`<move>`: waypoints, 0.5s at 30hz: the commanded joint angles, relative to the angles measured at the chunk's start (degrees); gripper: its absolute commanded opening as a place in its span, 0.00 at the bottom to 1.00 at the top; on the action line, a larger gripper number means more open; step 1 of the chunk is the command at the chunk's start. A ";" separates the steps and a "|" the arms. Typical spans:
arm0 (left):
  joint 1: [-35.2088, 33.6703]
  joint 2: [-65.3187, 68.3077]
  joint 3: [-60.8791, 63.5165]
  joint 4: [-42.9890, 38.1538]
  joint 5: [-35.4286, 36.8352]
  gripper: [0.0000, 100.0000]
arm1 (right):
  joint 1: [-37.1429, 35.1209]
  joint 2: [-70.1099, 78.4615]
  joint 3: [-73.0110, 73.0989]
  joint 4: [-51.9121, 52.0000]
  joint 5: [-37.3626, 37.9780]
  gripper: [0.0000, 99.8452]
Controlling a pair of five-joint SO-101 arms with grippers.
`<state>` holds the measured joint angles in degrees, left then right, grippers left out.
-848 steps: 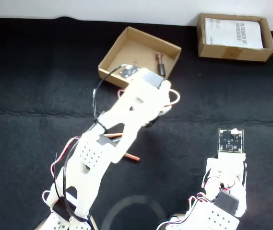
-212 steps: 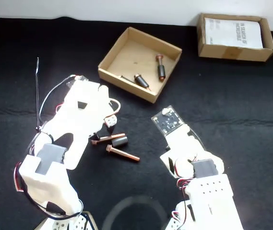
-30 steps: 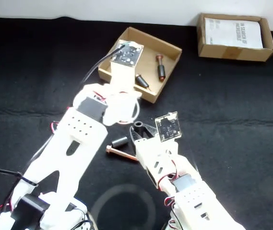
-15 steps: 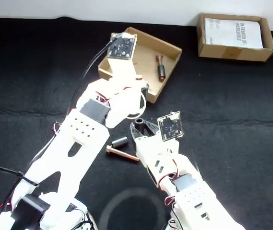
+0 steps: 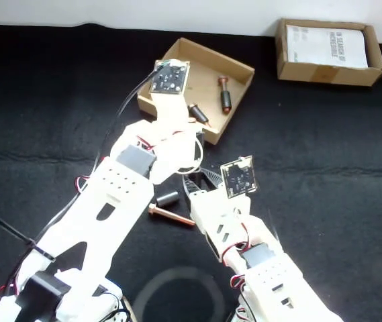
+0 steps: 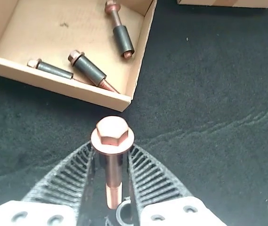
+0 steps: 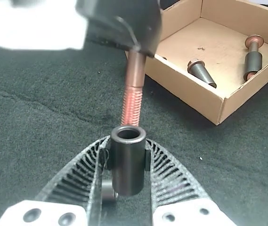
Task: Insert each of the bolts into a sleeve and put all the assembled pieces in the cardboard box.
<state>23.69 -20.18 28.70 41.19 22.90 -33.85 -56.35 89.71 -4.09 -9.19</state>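
Your left gripper (image 6: 111, 157) clamps the stiff, probably slick bolt (image 6: 112, 135) by its shank; the right gripper (image 7: 127, 153) pinches the sleeve (image 7: 128, 172) mid-body, near the bolt's tip.

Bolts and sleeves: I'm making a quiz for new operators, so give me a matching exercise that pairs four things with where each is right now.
Things:
1. raised bolt
2. raised sleeve
3. loose sleeve
4. assembled pieces

Places:
A. lying on the table
B. inside the cardboard box
C. gripped by the right claw
D. gripped by the left claw

Pairs: 1-D, 2-C, 3-A, 4-B.
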 commanded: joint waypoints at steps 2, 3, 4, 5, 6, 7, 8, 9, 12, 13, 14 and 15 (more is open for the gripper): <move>-1.19 -4.26 -3.47 -1.05 0.70 0.01 | 0.75 -0.04 -0.84 -1.27 -0.79 0.01; -1.27 -4.97 -3.74 -1.05 0.70 0.01 | 0.75 -0.04 -0.84 -1.27 -0.79 0.01; -1.27 -5.67 -3.74 -1.05 0.70 0.01 | 0.75 -0.04 -0.84 -1.27 -0.79 0.01; -1.27 -6.46 -3.56 -1.05 0.70 0.01 | 0.75 -0.04 -0.84 -1.27 -0.79 0.01; -1.19 -7.25 -3.30 -0.97 0.70 0.01 | 0.75 -0.04 -0.84 -1.27 -0.79 0.01; -1.19 -8.04 -3.21 -0.88 0.70 0.01 | 0.75 -0.04 -0.84 -1.27 -0.79 0.01; -1.10 -8.84 -3.03 -0.79 0.70 0.01 | 0.75 -0.04 -0.84 -1.27 -0.79 0.01; -1.10 -9.54 -2.77 -0.97 0.70 0.01 | 0.75 -0.04 -0.84 -1.27 -0.79 0.01; -1.01 -11.30 -2.68 -0.79 0.70 0.01 | 0.75 -0.04 -0.84 -1.27 -0.79 0.01; -0.75 -11.56 -2.59 -0.70 0.70 0.01 | 0.75 -0.04 -0.84 -1.27 -0.79 0.01; -0.31 -11.74 -2.42 -0.70 0.70 0.01 | 0.75 -0.04 -0.84 -1.27 -0.79 0.01; 0.04 -12.09 -1.45 -0.79 0.70 0.01 | 0.75 -0.04 -0.84 -1.27 -0.79 0.01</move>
<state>22.99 -29.41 28.70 41.19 23.43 -33.85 -56.35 89.71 -4.09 -9.19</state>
